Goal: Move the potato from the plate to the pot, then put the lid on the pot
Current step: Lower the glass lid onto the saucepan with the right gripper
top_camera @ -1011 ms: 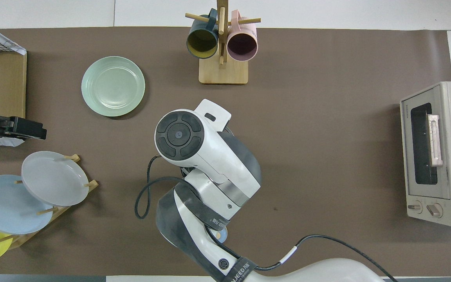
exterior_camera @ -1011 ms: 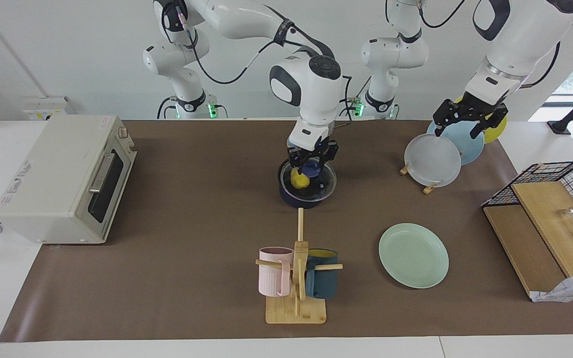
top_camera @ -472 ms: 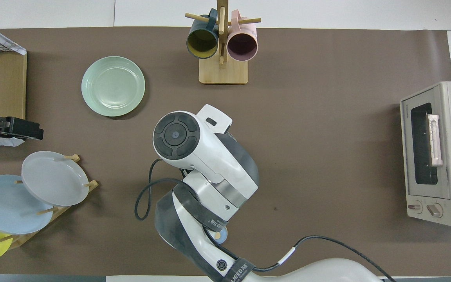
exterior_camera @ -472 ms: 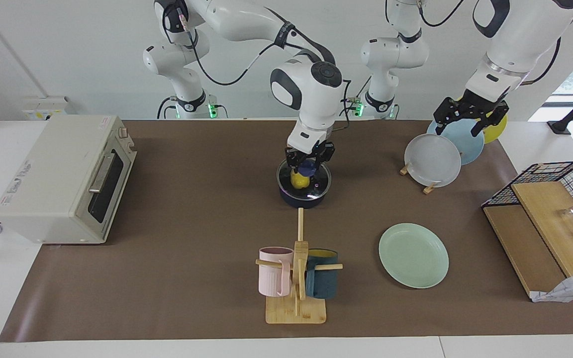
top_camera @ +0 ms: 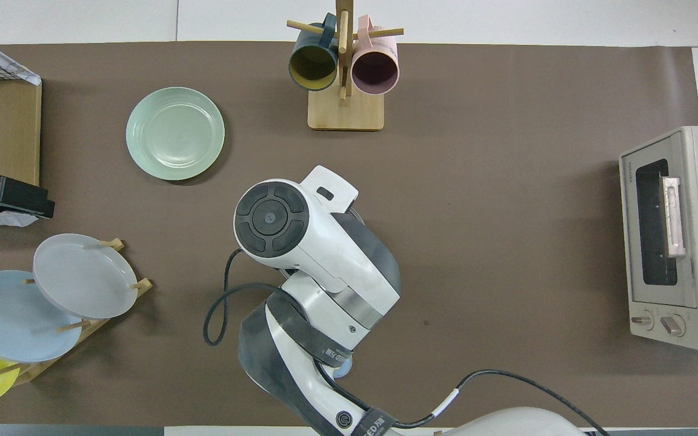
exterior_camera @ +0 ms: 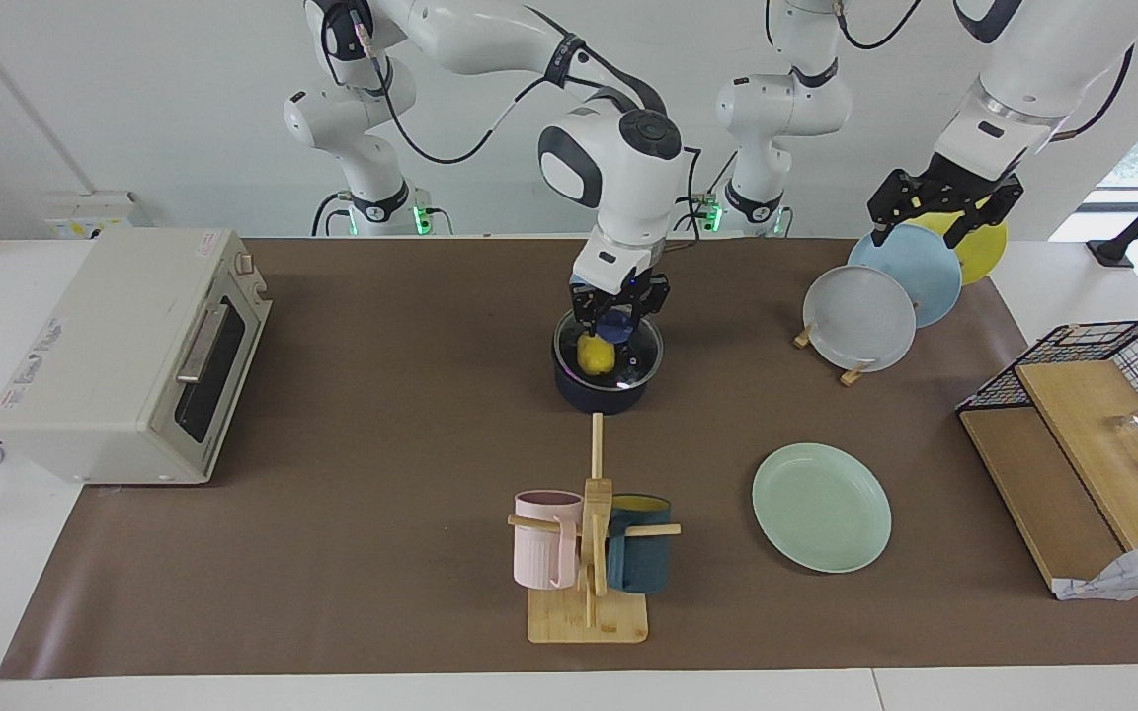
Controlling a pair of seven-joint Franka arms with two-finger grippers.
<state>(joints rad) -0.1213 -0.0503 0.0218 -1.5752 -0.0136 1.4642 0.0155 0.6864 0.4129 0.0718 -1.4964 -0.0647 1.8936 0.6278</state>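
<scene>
A: Where the right gripper [exterior_camera: 618, 318] comes down at mid-counter, its fingers are closed on the blue knob of the lid [exterior_camera: 634, 348], which is held just above the pot [exterior_camera: 601, 391].

B: Potato?

A: The potato [exterior_camera: 594, 354] is in the pot, just below the fingers, yellow through the glass. The overhead view hides all of it under the right arm.

B: Plate?

A: The plate [exterior_camera: 821, 507] lies bare on the counter [exterior_camera: 381, 513], well apart from those fingers, toward the left arm's end.

B: Left side?

A: The left gripper [exterior_camera: 944, 202] hangs over the rack of upright plates [exterior_camera: 870, 316], fingers spread and gripping nothing, probably clear of the plates below.
</scene>
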